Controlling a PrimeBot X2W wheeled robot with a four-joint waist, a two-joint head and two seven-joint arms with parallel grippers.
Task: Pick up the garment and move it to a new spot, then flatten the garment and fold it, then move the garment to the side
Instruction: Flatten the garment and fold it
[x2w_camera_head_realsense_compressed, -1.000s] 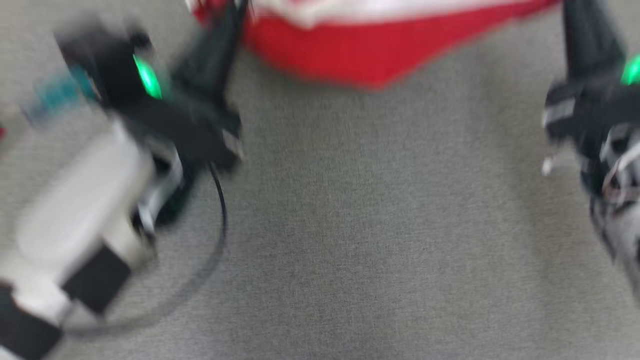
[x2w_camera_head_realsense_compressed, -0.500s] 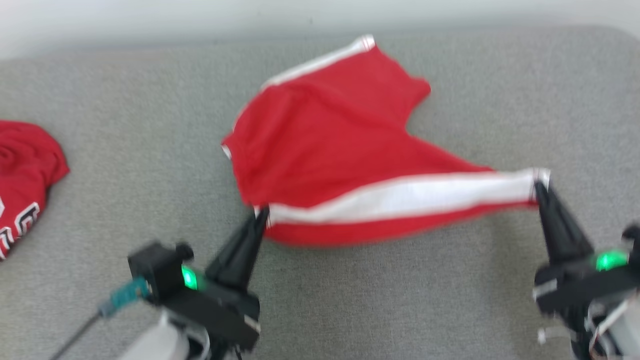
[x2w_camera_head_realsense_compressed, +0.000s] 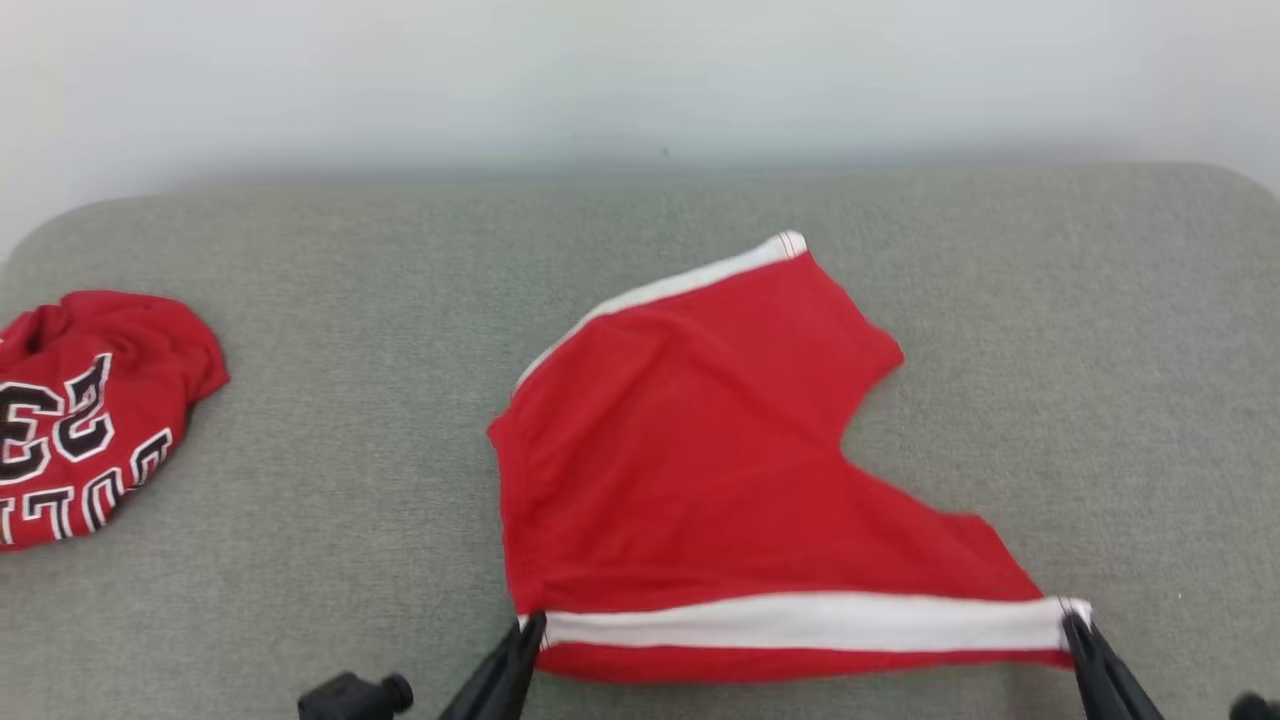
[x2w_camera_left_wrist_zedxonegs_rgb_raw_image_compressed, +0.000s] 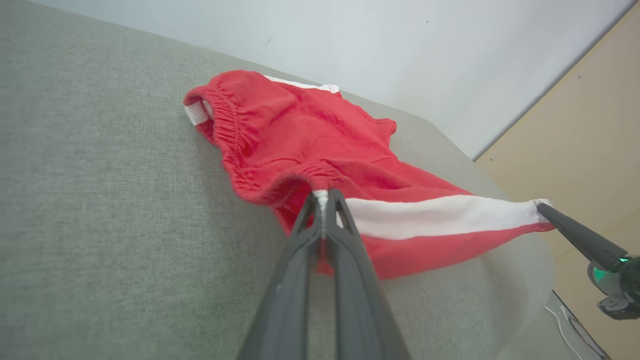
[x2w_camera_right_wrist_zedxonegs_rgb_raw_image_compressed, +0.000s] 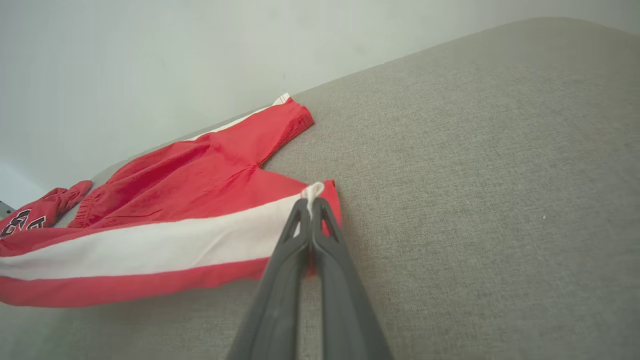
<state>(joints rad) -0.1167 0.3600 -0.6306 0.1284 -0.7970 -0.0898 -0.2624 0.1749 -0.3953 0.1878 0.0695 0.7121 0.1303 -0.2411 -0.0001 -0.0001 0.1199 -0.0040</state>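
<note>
The garment (x2w_camera_head_realsense_compressed: 700, 470) is a pair of red shorts with white side stripes, spread over the grey surface (x2w_camera_head_realsense_compressed: 330, 420). Its near stripe is stretched taut between my two grippers. My left gripper (x2w_camera_head_realsense_compressed: 532, 626) is shut on the waistband end of that stripe, seen close up in the left wrist view (x2w_camera_left_wrist_zedxonegs_rgb_raw_image_compressed: 322, 196). My right gripper (x2w_camera_head_realsense_compressed: 1075, 618) is shut on the leg-hem end, with white cloth pinched at its tips (x2w_camera_right_wrist_zedxonegs_rgb_raw_image_compressed: 312, 196). The far leg (x2w_camera_head_realsense_compressed: 760, 290) lies flat on the surface. The near edge hangs slightly lifted.
A crumpled red jersey (x2w_camera_head_realsense_compressed: 90, 410) with black and white lettering lies at the left edge of the grey surface. A pale wall (x2w_camera_head_realsense_compressed: 640, 80) runs behind the surface's far edge. The surface's rounded right corner (x2w_camera_head_realsense_compressed: 1230, 190) is at the far right.
The head camera has tilted up, so the whole picture slid down. Both grippers keep their hold on the stripe's ends, and more of the garment now lies spread on the surface.
</note>
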